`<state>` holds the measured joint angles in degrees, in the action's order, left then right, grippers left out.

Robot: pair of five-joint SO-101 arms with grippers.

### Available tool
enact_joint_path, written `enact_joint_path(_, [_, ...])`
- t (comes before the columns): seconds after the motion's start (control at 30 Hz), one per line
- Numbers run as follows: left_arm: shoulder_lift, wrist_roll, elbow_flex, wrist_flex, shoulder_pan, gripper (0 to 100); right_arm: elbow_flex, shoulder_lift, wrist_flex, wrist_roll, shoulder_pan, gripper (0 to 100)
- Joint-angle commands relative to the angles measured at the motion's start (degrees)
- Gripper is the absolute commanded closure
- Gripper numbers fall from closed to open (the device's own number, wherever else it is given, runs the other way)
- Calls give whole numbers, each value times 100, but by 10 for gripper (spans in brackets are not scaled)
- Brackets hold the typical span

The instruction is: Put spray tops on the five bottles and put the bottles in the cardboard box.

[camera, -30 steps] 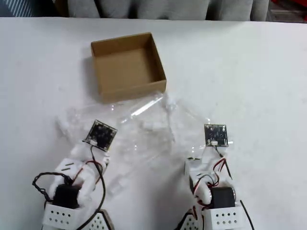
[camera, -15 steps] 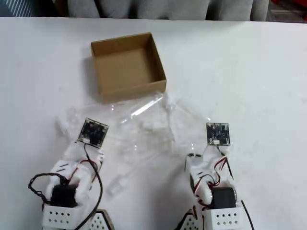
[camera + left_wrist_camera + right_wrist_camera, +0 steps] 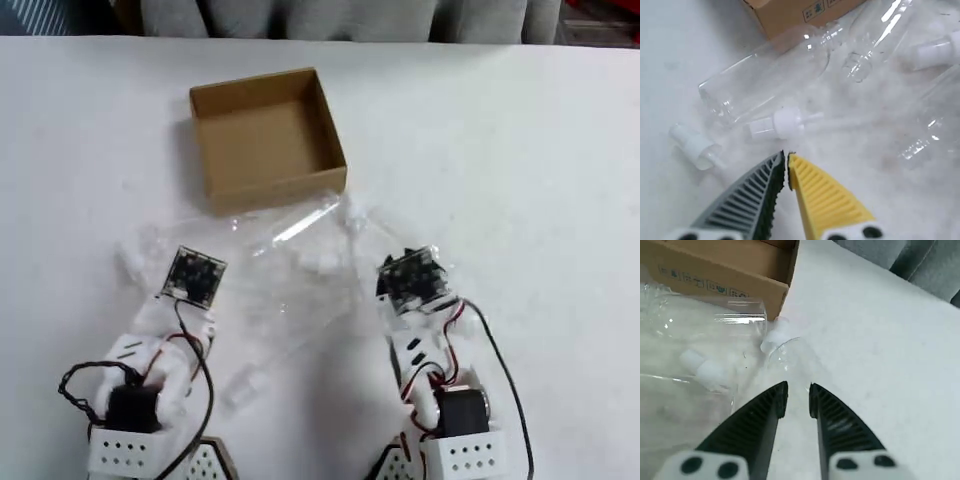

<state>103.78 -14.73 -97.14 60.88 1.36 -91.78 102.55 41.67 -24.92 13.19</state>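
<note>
The open cardboard box point(image 3: 275, 188) stands at the back left of the table. Several clear bottles point(image 3: 296, 228) lie on their sides between it and the two arms, with white spray tops point(image 3: 322, 262) loose among them. My left gripper point(image 3: 786, 158) is shut and empty, its tips just short of a spray top point(image 3: 785, 123) that lies beside a bottle point(image 3: 765, 75). My right gripper point(image 3: 797, 388) hovers slightly open with nothing between its fingers, near the open mouth of a bottle point(image 3: 784, 352) and the box's corner point(image 3: 785, 287).
Another spray top point(image 3: 695, 147) lies apart, to the side of the left gripper. A small white piece point(image 3: 240, 385) rests between the two arm bases. The table's far right is bare white surface.
The left arm first shifted a little to the left, then held still. The right arm has just swung left, toward the bottles.
</note>
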Motion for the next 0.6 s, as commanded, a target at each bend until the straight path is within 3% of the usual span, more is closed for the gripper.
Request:
enact_joint_path(0.0, [57, -35, 18, 9, 48, 976, 712, -75, 338, -721, 1024, 964])
enact_joint_path(0.17, [57, -35, 18, 9, 48, 976, 1301, -1051, 1033, -1116, 2387, 964])
enact_joint_path(0.37, [57, -35, 18, 9, 48, 976, 2514, -3538, 1174, -1160, 2484, 964])
enact_joint_path(0.57, [57, -35, 18, 9, 48, 976, 3947, -4980, 2554, -1767, 2475, 963])
